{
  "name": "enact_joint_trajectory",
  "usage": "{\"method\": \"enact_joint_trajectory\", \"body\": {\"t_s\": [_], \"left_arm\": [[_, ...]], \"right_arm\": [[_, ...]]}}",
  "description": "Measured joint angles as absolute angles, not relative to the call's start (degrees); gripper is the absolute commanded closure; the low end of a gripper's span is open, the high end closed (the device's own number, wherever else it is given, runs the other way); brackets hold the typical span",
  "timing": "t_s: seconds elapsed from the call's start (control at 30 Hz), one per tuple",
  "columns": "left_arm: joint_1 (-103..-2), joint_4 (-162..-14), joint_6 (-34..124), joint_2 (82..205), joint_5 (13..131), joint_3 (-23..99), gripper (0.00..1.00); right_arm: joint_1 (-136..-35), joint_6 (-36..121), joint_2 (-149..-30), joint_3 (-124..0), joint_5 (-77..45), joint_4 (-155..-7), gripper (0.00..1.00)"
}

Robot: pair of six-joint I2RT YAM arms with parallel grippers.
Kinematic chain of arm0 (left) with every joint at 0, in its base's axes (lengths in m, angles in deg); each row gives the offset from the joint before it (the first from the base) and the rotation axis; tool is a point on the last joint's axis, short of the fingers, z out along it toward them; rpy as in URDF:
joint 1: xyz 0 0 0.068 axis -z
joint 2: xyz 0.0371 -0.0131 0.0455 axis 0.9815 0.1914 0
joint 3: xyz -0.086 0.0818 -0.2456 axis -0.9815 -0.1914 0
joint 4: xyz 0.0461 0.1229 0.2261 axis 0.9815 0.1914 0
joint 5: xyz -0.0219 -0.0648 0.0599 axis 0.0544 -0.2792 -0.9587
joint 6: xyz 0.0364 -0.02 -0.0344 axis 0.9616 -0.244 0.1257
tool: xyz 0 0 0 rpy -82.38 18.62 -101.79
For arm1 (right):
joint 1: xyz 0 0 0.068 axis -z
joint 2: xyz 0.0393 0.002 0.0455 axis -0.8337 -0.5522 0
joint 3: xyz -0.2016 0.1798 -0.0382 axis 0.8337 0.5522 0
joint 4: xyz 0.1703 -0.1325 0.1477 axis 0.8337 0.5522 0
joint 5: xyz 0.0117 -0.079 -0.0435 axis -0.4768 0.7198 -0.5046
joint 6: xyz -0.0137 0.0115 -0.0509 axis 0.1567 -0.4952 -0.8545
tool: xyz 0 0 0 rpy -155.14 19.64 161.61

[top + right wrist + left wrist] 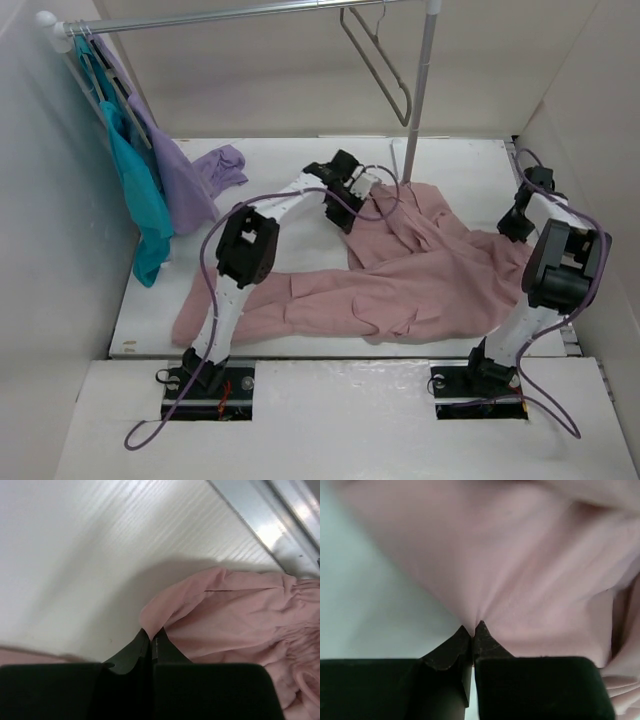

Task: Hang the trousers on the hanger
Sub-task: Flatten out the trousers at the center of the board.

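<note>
Left wrist view: trousers point(530, 570) blurred, cut off top and right. Top view: left arm point(245, 250) hides part of trousers' leg; right arm point(560, 265) covers another part.

Teal garment point(142, 200) and lilac garment point(185, 178) hang from the rail point(230, 16) at left, the lilac hem seemingly resting on the bench point(290, 165).

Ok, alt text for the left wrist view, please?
The left end effector, jaws closed, pinches a fold of the dusty-pink trousers, the fabric puckering toward its tips. Bare white table shows at left.
</note>
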State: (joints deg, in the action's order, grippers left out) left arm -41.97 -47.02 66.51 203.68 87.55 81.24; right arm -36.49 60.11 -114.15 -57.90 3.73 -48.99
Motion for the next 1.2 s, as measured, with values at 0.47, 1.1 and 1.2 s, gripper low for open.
{"method": "enact_joint_trajectory", "body": {"t_s": [0.47,1.1,1.2], "left_arm": [[-61.1,-61.0,84.7,158.5,49.7,63.6,1.00],[-57.4,-73.5,91.9,161.5,39.7,26.2,1.00],[-56.4,-70.1,91.4,160.8,42.8,23.9,0.63]], "right_arm": [[-35.0,63.1,-86.6,-58.2,4.1,-51.9,1.00],[-38.6,63.1,-93.8,-60.5,-0.4,-52.1,1.00],[-39.7,62.7,-99.1,-65.4,1.4,-50.5,1.00]]}}
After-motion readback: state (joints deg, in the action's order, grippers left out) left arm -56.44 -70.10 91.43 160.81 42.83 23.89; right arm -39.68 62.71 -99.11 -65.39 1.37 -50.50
